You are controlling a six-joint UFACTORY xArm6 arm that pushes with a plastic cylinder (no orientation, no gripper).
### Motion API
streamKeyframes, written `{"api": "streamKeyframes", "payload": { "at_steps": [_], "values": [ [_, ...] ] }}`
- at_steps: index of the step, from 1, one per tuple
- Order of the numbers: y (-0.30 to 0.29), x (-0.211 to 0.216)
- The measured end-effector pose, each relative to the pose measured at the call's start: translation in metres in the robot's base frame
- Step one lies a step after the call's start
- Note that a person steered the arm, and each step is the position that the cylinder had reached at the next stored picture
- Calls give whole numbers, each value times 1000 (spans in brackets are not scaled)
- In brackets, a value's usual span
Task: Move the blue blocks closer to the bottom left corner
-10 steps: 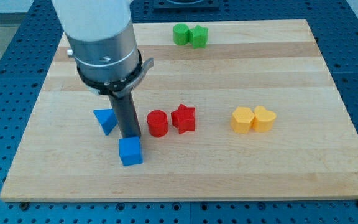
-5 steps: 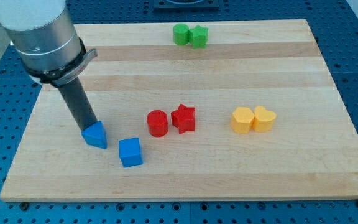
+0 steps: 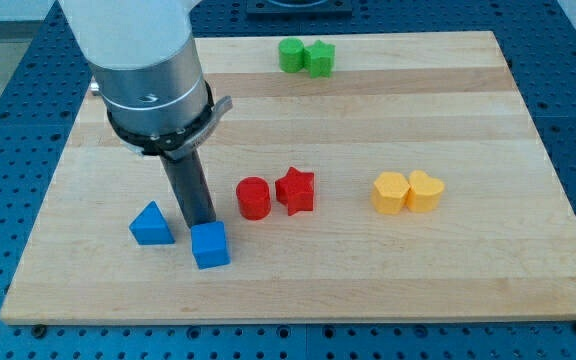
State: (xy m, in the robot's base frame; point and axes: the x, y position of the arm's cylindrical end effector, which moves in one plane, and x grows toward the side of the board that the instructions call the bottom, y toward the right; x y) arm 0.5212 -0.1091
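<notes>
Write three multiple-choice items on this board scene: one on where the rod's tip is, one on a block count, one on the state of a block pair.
1. Where is my tip?
A. just above the blue cube, right of the blue triangular block
B. beside the green blocks
C. right of the yellow blocks

2. How many red blocks lie on the wooden board?
A. one
B. two
C. four

3. How do the two yellow blocks stand?
A. stacked
B. at opposite board edges
C. side by side, touching

Answers:
1 A: the rod ends at the cube's upper edge, with the triangular block to the view's left.
2 B: a red cylinder and a red star sit mid-board.
3 C: the yellow block on the left and the yellow block on the right show no gap between them.
</notes>
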Motion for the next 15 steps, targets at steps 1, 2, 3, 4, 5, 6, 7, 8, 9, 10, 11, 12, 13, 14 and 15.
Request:
{"api": "streamKeyframes", "payload": {
  "at_steps": [1, 2, 3, 4, 5, 6, 7, 8, 9, 10, 11, 12, 13, 14, 15],
  "values": [
    [19, 0],
    [61, 12],
    [79, 38],
    [79, 47],
    [62, 37],
    [41, 28],
    [16, 28],
    [-12, 28],
    [-39, 28],
    [-65, 28],
    [-86, 28],
    [-76, 28],
    [-20, 28],
    [-2, 30],
    [-7, -11]
  ]
}}
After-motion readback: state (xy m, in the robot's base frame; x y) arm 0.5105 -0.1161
